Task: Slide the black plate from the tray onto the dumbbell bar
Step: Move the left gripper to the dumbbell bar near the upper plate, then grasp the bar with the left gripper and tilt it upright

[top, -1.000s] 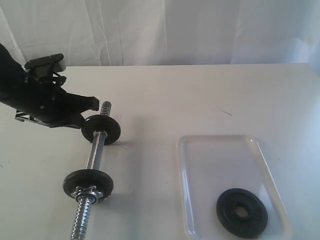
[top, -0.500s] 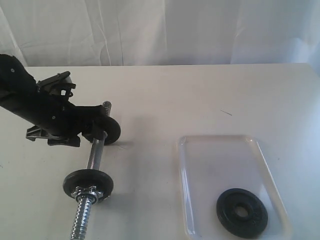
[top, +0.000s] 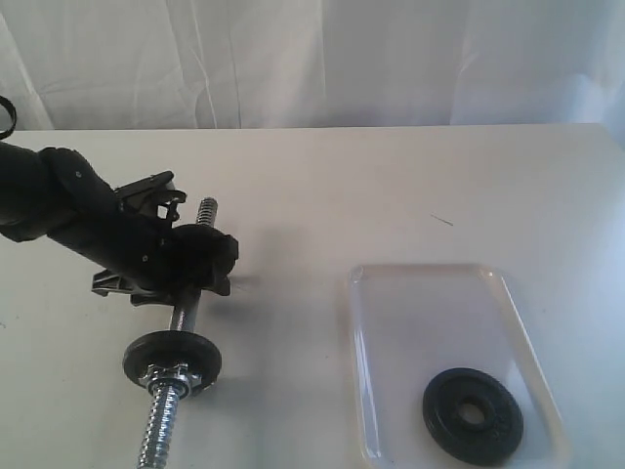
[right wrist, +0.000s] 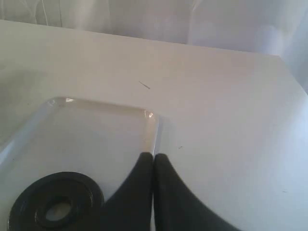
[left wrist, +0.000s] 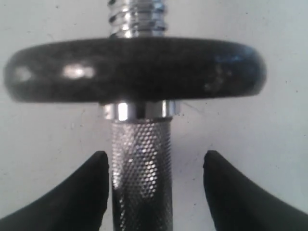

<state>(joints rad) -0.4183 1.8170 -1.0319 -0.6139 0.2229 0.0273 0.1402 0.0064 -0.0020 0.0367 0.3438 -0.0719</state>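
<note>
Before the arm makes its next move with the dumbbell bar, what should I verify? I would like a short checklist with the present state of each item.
1. The left hand straddles the dumbbell bar at its knurled part: ok.
2. The left hand is closed on the bar: not ok; its fingers stand open, apart from it.
3. The black plate lies flat in the tray: ok.
4. The right hand is open to take the plate: not ok, shut.
5. The far threaded end is free of a nut: ok, none visible.
</note>
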